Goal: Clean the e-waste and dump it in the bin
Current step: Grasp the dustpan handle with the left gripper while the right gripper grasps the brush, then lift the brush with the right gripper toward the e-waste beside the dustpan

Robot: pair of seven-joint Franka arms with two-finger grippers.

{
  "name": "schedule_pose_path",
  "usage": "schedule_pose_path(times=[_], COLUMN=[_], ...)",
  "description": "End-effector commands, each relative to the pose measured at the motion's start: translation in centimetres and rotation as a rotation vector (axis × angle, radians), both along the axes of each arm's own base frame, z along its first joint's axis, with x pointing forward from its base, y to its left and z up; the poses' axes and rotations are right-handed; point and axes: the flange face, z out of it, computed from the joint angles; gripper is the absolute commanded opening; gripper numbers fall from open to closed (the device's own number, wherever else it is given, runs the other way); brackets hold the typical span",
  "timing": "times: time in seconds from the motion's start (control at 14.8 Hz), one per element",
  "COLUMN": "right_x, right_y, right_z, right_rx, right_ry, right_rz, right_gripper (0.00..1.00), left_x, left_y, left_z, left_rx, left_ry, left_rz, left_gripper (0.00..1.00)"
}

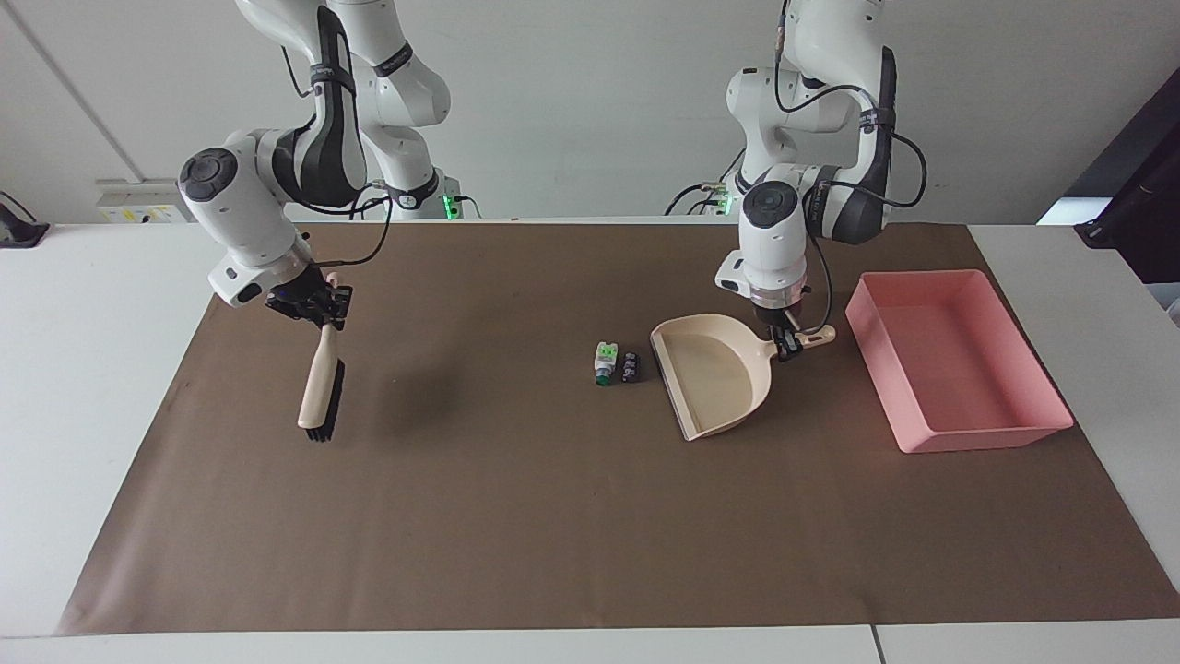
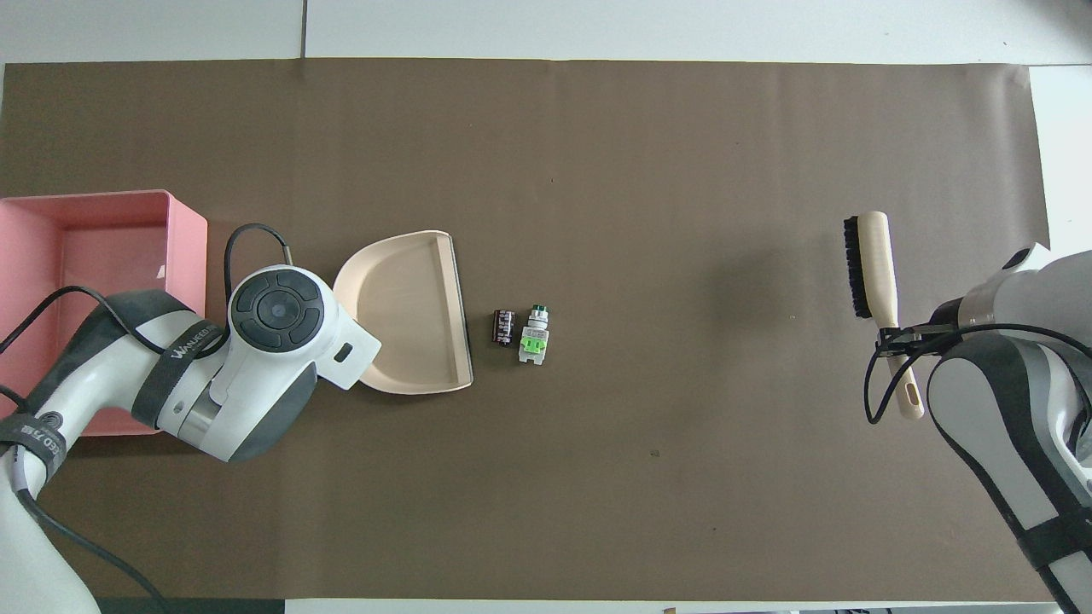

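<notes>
E-waste is two tiny parts lying side by side on the brown mat at the centre of the frame: a white-and-green part (image 1: 604, 361) and a black blocky piece (image 1: 631, 366), touching or nearly so, just beside the open lip of the beige dustpan (image 1: 712, 377). Neither has been swept yet, and the pink bin (image 1: 959, 358) at the right of the facing view appears to hold none of the e-waste, so by my reading the task stands at its start: tools are in hand, and sweeping, lifting and dumping are all left. The left gripper (image 1: 786, 346), right of centre in the facing view, has its fingers clamped on the dustpan's handle, with the pan slightly turned; whether its lip rests on the mat I cannot say for sure. The right gripper (image 1: 315, 305), in the left part of that view, has its fingers clamped on the handle of a hand brush (image 1: 322, 387), which hangs bristles-down, apparently clear of the tabletop (image 1: 92, 369) and well apart from the parts.
</notes>
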Motion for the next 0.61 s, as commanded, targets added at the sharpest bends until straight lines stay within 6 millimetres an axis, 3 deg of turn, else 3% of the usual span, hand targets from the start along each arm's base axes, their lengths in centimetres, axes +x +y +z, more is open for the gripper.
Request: schedule_pose_path(times=[0.0,0.27,0.41,0.54], right_x=[0.8,-0.3,-1.2,-2.5], right_y=[4.6,14.6,18.3,23.1], right_z=[1.2,1.4,1.2,0.5], right_rx=[0.014,-0.023,-0.037,-0.048], right_ry=[0.023,0.017,0.017,0.009], right_rz=[0.032,0.042,-0.008,-0.024], right_gripper=[0.0,0.0,0.0,0.0], left_x=[0.0,1.1,0.9,0.6], left_y=[0.6,0.7,0.4,-1.0], left_z=[1.0,3.9,3.8,3.7], left_rx=[0.009,0.071,0.09,0.103], left_ry=[-0.023,0.015,0.014,0.021], left_rz=[0.005,0.046,0.022,-0.057], left_gripper=[0.0,0.0,0.0,0.0])
